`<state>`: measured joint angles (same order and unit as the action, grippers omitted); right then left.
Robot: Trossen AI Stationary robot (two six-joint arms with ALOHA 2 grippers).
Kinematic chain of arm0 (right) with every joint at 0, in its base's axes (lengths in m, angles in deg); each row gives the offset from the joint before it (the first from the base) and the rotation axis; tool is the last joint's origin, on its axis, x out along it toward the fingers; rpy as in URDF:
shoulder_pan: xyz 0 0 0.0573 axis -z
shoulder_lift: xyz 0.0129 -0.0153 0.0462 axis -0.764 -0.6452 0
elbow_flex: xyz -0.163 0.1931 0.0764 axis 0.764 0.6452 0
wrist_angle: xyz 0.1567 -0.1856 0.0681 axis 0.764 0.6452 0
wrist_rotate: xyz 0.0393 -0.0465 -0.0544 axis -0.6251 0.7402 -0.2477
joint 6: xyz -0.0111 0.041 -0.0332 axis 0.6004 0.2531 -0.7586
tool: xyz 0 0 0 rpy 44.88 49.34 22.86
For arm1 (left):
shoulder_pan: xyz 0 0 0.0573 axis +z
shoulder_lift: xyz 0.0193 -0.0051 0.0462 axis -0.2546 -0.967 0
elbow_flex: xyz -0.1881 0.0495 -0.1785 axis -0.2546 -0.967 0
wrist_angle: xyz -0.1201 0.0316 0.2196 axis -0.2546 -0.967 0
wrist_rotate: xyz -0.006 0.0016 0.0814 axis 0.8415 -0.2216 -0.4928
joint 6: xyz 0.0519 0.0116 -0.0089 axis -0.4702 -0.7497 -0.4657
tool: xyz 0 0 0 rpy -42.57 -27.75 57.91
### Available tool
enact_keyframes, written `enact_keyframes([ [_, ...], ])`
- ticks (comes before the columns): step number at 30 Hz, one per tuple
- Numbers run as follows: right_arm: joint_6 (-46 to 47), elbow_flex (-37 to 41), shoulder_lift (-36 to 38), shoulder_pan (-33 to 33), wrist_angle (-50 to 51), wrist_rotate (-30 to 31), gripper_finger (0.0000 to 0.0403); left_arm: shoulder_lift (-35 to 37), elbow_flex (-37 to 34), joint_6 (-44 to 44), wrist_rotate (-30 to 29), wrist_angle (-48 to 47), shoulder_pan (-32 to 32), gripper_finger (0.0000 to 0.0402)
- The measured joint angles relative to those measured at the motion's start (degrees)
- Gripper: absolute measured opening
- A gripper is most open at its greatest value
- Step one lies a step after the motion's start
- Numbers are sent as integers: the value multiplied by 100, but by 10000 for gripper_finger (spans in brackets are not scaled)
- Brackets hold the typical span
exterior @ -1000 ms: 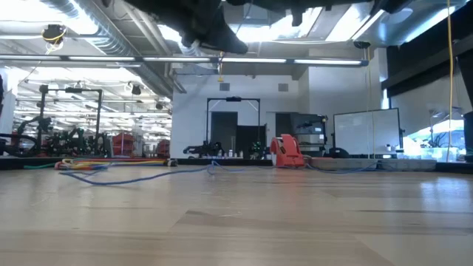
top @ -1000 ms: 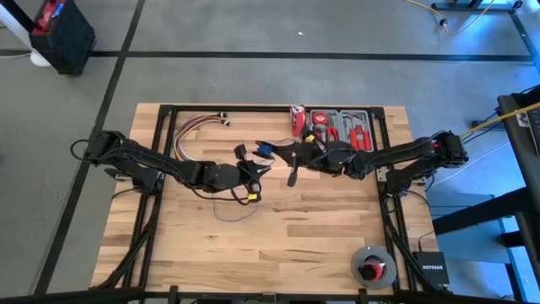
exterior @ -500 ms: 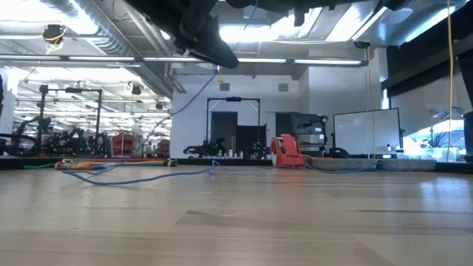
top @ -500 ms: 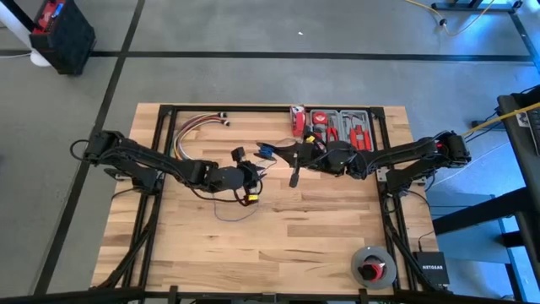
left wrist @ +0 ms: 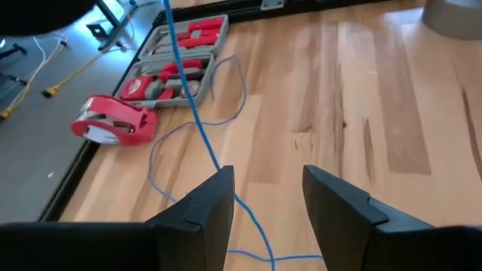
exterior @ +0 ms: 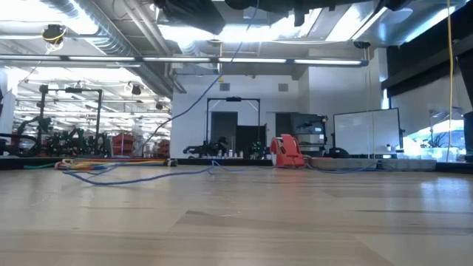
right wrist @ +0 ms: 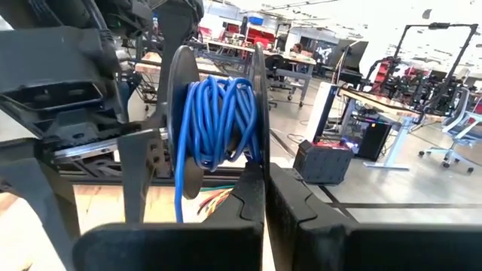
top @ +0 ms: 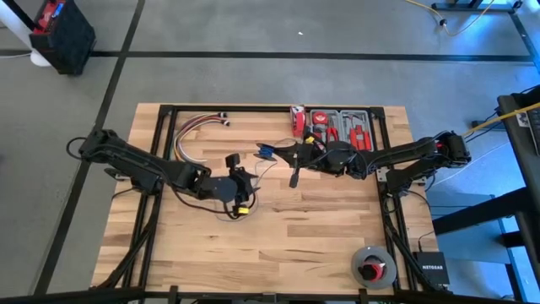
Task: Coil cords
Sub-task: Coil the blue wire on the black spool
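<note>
Left gripper (left wrist: 265, 197) fingers apart; right gripper (right wrist: 263, 197) fingers seemingly pressed together.

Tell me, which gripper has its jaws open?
The left gripper: its jaws stand apart around the blue cord. The right gripper is shut on the spool.

The cords (left wrist: 197, 128): very thin blue wire, string-like. One part is seen wound in many tight turns on a dark round spool (right wrist: 218, 124), the turns packed between its two flanges. From there a single strand hangs free and runs slack down to the tabletop, toward 7 o'clock from the spool in the high view. On the wood it lies in loose, irregular open loops, not coiled. In the low view the strand (exterior: 196, 100) is seen slanting down across the air.
</note>
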<state>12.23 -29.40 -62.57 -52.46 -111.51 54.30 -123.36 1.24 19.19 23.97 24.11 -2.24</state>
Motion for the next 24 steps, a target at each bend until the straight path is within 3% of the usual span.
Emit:
enact_keyframes([
  [5, -18, 0, -4, 0, 3, -2, 0, -74, -290, 66, -8, 569, 29, 153],
  [12, -24, 0, -4, 0, 35, -46, 0, -40, -548, -907, 19, 1775, 284, 153],
  [17, -24, 0, -4, 0, 46, -46, 0, -99, -593, -877, 669, 1944, 626, 153],
  [24, -31, 0, -7, 0, 74, -46, 0, -217, -949, -858, 761, 2667, 736, 153],
])
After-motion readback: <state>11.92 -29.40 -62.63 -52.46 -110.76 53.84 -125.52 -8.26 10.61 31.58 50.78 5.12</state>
